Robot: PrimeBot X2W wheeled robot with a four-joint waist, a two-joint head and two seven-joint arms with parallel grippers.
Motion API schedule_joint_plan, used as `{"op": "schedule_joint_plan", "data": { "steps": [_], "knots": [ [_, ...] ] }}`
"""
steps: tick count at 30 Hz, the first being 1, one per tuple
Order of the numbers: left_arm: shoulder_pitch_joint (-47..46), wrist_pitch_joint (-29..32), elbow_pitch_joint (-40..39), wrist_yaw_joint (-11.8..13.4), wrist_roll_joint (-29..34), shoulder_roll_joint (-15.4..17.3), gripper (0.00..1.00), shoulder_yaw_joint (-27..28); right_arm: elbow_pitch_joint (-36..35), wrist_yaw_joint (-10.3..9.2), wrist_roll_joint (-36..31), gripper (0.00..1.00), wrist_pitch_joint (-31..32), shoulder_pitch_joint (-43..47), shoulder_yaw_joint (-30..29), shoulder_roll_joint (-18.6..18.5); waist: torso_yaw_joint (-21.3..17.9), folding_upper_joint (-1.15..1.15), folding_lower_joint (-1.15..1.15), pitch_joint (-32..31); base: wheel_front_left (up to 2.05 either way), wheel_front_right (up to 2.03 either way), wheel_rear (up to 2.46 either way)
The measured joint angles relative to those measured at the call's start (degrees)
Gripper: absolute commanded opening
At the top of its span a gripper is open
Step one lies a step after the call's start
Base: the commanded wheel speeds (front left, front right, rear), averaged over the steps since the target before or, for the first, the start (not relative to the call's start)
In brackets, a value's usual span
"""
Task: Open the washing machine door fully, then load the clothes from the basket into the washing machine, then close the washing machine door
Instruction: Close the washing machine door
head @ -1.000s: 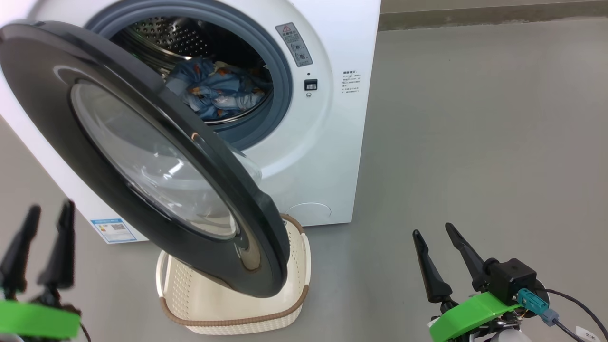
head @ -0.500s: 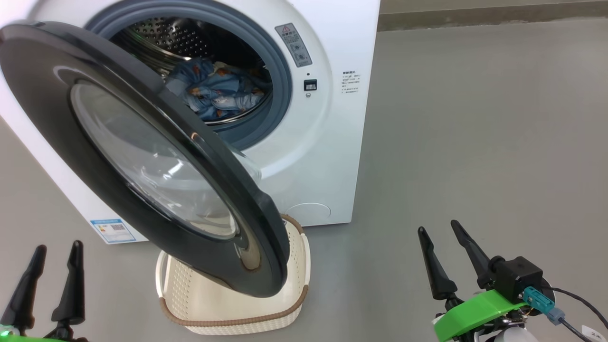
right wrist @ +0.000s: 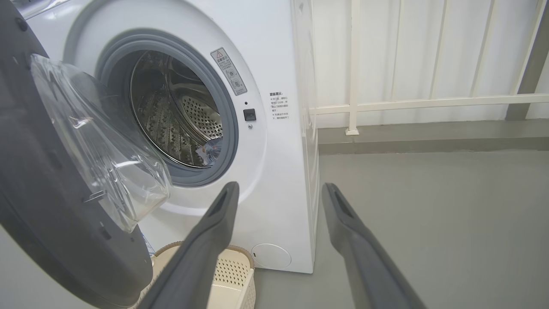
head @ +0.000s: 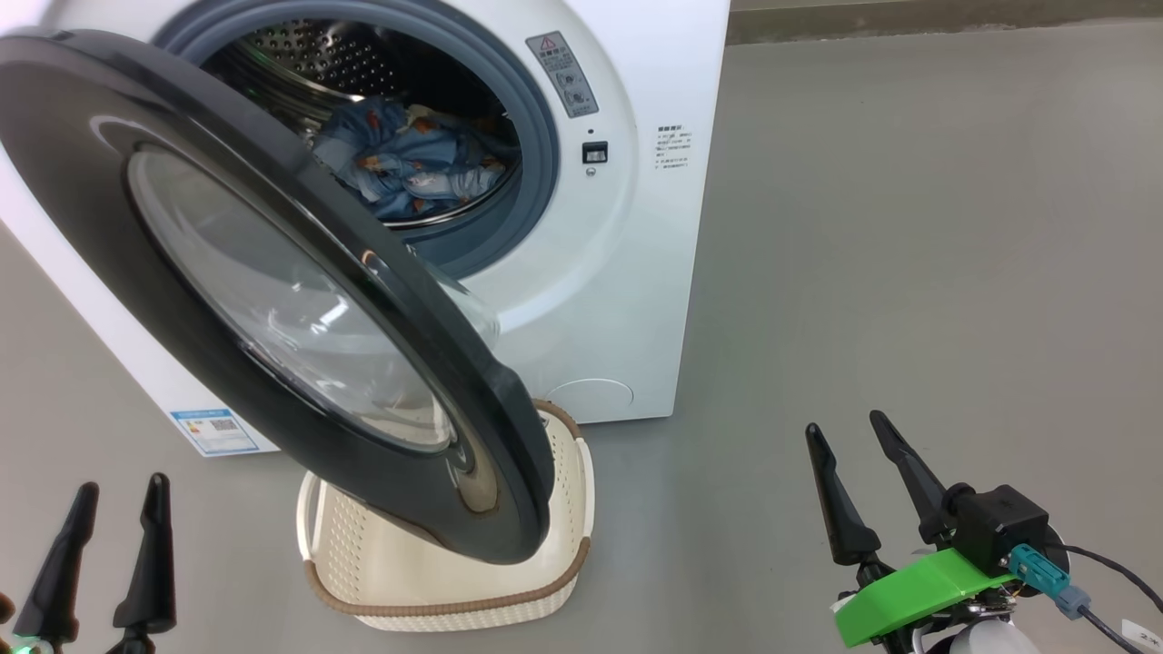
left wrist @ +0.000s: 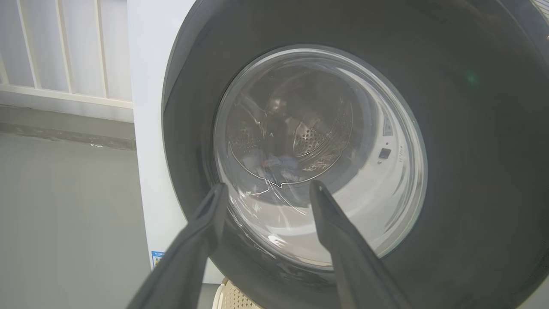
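- At the near edge of the head view, lower left: left gripper [head: 124, 483], fingers spread apart, gripping nothing, aimed at the outer face of the washing machine door [head: 273, 300] and clear of it.
- At lower right of the same view: right gripper [head: 844, 421], fingers likewise spread, gripping nothing, over bare grey floor [head: 909, 227], well apart from the washing machine [head: 627, 272].
- Between the two grippers and further in: basket [head: 445, 607], standing on the floor just in front of the machine, partly covered by the lower edge of the door.
- Above the basket: door hinged at the left, swung partly open, glossy black ring toward the head camera, clear glass bowl bulging back toward the opening.
- Behind the door: white machine front, round opening uncovered, grey-blue seal [head: 541, 154] around it, blue label [head: 213, 431] near the lower left corner.
- Inside the steel drum [head: 336, 59]: clothes [head: 409, 168], light-blue printed cloth, bunched at the bottom, behind the seal.
- Farthest back, in the right wrist view: white railing [right wrist: 351, 64] beyond the machine.
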Motion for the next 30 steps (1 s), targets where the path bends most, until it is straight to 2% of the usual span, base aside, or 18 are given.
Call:
{"op": "schedule_joint_plan", "data": {
  "steps": [30],
  "knots": [
    [0.2,0.0,0.6,0.0,1.2,-0.7,1.00,-0.1,0.0,0.00,0.0,1.00,0.0,0.0,0.0,0.0,0.4,0.00,0.00,-0.3,0.00,0.00,0.00]
  ]
}}
